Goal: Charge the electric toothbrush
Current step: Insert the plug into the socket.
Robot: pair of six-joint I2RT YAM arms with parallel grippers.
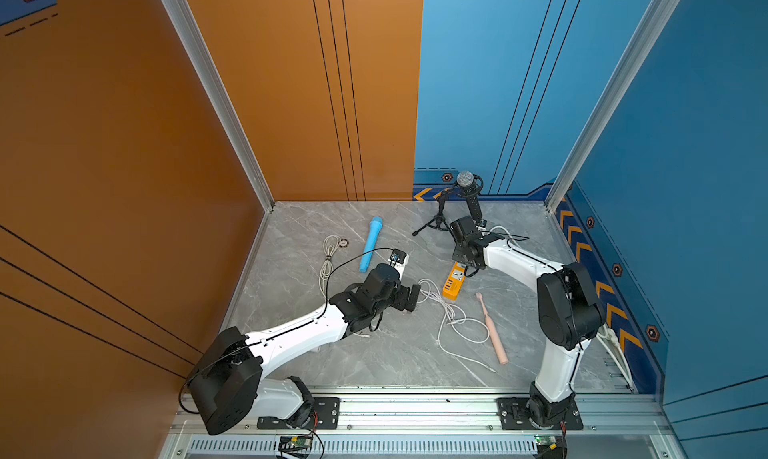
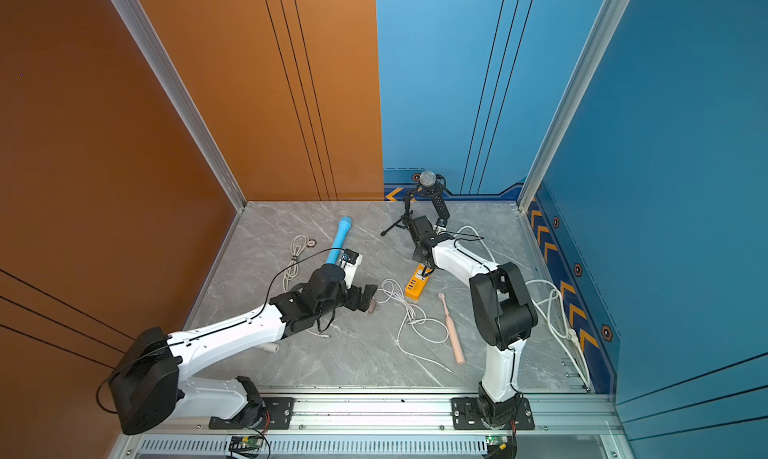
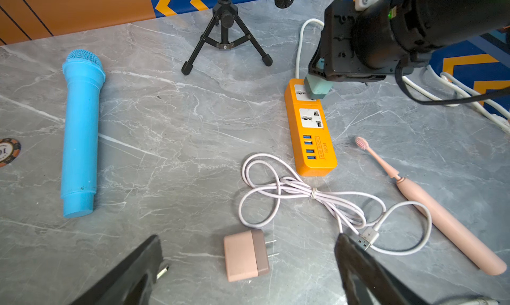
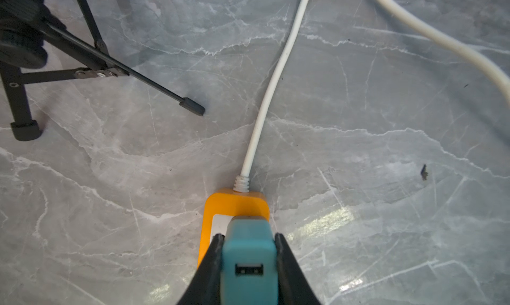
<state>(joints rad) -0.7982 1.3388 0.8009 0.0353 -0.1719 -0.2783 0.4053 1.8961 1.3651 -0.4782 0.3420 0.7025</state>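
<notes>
The pink electric toothbrush lies flat on the grey table, to the right of a coiled pale cable whose USB plug lies free. My right gripper is shut on a teal USB charger, which stands on the socket of the orange power strip nearest its cord. My left gripper is open and hovers well above a pink wall adapter that lies on the table. In both top views the toothbrush lies in front of the strip.
A blue toy microphone lies to the left and a black microphone on a tripod stands at the back. The strip's white cord runs rearward. A second coiled cable and a poker chip lie far left.
</notes>
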